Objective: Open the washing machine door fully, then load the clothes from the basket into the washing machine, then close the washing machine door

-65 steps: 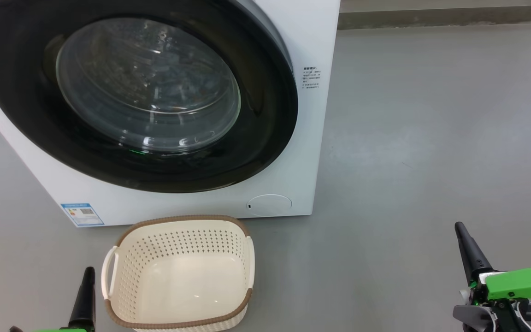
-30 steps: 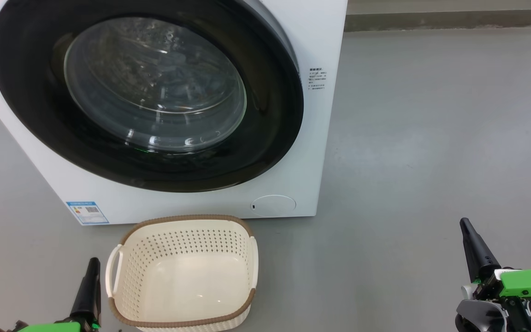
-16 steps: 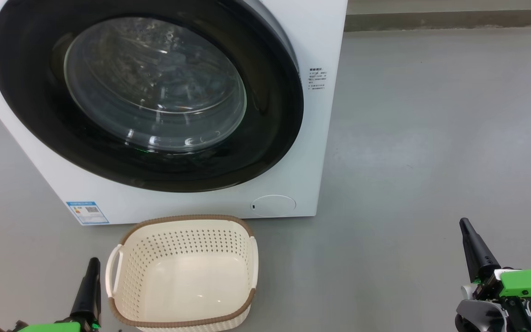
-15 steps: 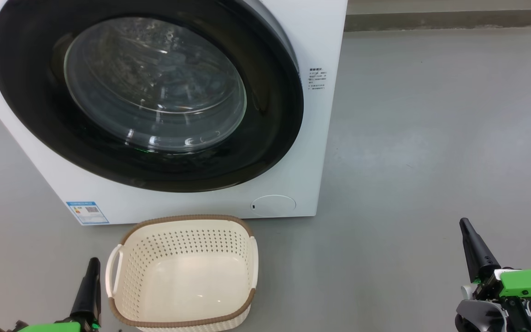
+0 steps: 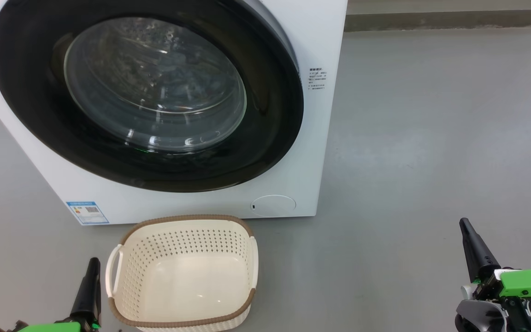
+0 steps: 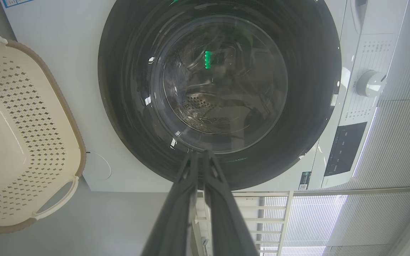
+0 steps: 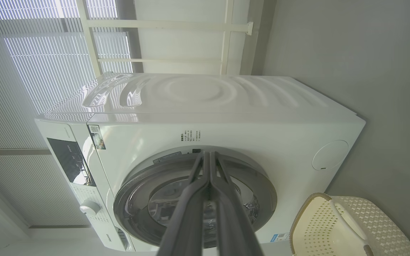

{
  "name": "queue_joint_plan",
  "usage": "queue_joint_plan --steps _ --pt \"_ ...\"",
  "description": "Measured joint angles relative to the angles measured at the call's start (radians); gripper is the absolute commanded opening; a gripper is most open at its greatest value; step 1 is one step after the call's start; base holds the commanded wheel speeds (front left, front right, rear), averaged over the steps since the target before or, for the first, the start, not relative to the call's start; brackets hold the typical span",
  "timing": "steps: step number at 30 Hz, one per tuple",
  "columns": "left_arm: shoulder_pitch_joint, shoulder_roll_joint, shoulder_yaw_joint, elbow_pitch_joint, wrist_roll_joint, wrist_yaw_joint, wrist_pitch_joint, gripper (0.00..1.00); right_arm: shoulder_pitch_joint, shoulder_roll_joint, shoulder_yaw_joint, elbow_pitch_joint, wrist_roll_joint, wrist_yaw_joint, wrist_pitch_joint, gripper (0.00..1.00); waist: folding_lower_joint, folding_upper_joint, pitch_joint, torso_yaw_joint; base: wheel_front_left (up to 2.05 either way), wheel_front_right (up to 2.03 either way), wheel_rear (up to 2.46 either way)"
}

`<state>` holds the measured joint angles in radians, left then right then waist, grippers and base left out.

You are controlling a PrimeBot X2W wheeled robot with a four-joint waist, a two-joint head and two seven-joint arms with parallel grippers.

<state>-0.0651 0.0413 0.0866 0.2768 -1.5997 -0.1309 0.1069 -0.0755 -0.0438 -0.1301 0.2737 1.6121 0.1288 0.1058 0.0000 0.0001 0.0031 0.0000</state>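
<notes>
The white washing machine (image 5: pixel 323 152) stands ahead, its door (image 5: pixel 270 138) slightly ajar at its right edge, black rim around the glass bowl. Behind the glass the dark drum shows, blurred. The cream basket (image 5: pixel 182 218) sits on the floor before the machine, nothing inside it. My left gripper (image 5: pixel 93 263) is shut, low beside the basket's left handle. My right gripper (image 5: pixel 464 224) is shut, far to the right over bare floor. The left gripper (image 6: pixel 200 155) and the right gripper (image 7: pixel 208 154) both point at the door from a distance.
Grey floor spreads to the right of the machine up to a dark skirting (image 5: pixel 450 18). A blue label (image 5: pixel 87 212) and a round flap (image 5: pixel 273 205) mark the machine's lower front. A control panel with a knob (image 6: pixel 369 83) is on the machine, with window blinds (image 6: pixel 397 149) and a white railing behind.
The head camera shifted slightly about two seconds ago, sliding the whole picture a little to the right. Over the last second nothing has moved.
</notes>
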Motion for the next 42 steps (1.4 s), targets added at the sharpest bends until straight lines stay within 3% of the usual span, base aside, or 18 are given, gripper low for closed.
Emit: queue_joint_plan --steps 42 --pt "0.0 0.0 0.0 0.0 0.0 0.0 0.0 0.0 0.0 0.001 -0.002 0.0 0.0 0.0 0.0 0.0 0.0 0.0 0.0 0.0 0.0 0.0 0.0"
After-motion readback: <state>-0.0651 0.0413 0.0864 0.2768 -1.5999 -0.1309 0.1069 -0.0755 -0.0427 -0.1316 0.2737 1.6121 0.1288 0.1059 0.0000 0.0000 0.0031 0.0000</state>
